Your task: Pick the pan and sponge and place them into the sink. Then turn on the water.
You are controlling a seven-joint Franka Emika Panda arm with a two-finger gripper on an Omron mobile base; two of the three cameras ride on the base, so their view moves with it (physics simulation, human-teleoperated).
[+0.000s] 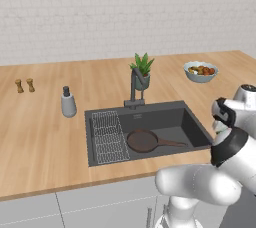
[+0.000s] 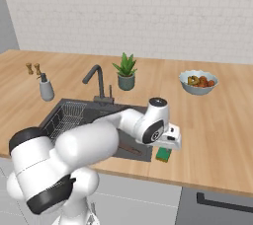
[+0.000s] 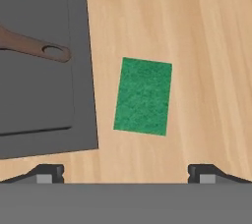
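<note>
Upper frame, on wooden counter (image 1: pixel 45 132): shakers (image 1: pixel 24 85), soap bottle (image 1: pixel 68 103), potted plant (image 1: pixel 142 70), fruit bowl (image 1: pixel 200 71).

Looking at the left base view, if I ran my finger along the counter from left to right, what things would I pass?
Two small wooden shakers, soap dispenser, wire rack in the sink, pan, bowl of fruit. The faucet and potted plant overlap above the pan, so I leave them out.

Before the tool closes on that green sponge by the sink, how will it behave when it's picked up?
The sponge looks small and thin, so probably light and squashy under the fingers. It lies flat on the wooden counter, so it is unlikely to roll or tip. Its rough green top likely grips well.
</note>
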